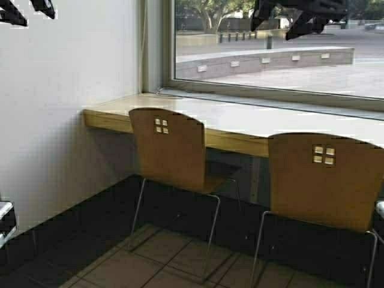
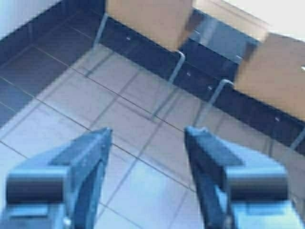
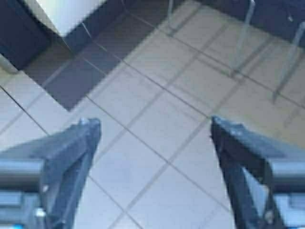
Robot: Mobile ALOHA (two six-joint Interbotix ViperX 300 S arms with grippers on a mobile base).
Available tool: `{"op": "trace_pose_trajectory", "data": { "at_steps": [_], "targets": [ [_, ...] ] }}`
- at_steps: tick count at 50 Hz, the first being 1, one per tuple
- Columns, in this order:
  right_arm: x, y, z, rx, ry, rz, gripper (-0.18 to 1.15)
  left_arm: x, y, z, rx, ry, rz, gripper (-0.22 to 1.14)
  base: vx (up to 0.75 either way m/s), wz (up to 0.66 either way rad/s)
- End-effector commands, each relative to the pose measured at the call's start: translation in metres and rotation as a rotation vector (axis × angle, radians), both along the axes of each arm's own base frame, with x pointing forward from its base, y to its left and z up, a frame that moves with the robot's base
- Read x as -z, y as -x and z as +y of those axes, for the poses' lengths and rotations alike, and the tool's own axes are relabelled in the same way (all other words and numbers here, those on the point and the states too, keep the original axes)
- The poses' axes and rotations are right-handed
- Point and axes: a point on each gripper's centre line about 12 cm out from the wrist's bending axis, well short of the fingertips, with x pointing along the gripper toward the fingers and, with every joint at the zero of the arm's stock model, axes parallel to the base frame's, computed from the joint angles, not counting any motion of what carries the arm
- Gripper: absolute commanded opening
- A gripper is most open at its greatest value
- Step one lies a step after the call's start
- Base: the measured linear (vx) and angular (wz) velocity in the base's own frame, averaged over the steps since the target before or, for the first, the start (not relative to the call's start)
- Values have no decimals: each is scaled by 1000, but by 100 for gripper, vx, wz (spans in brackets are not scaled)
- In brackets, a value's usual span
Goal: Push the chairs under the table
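Observation:
Two tan chairs with curved backs stand in front of the pale-wood table [image 1: 240,120], which runs along the window. The left chair [image 1: 171,150] stands close to the table's front edge. The right chair [image 1: 327,180] stands nearer to me, and its back rises over the table edge in the high view. My left gripper [image 2: 147,131] is open over the floor tiles, short of both chairs [image 2: 147,21] [image 2: 276,71], with nothing in it. My right gripper [image 3: 153,123] is also open and empty over the tiles, with thin chair legs [image 3: 243,38] farther ahead.
A white wall [image 1: 60,108] closes the left side and meets the table's end. A window [image 1: 276,42] runs behind the table. Dark floor tiles [image 1: 78,234] border the wall, and light tiles [image 1: 156,264] lie in front of the chairs.

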Motion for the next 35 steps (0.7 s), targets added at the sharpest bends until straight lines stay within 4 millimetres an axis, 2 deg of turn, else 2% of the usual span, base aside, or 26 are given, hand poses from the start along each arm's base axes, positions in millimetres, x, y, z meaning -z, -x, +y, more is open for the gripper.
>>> {"op": "trace_pose_trajectory", "data": {
  "at_steps": [1, 7, 17, 35],
  "targets": [
    [-9, -12, 0, 11, -5, -21, 100, 6, -4, 0, -3, -4, 20, 84, -43, -24],
    [-4, -10, -5, 15, 12, -4, 100, 12, -5, 0, -4, -7, 43, 84, -43, -19],
    [-4, -12, -14, 38, 18, -4, 100, 4, -7, -1, 1, -2, 27, 84, -40, -15],
    [-14, -13, -13, 39, 5, -3, 100, 3, -10, -2, 1, -3, 25, 84, -35, -12]
  ]
}}
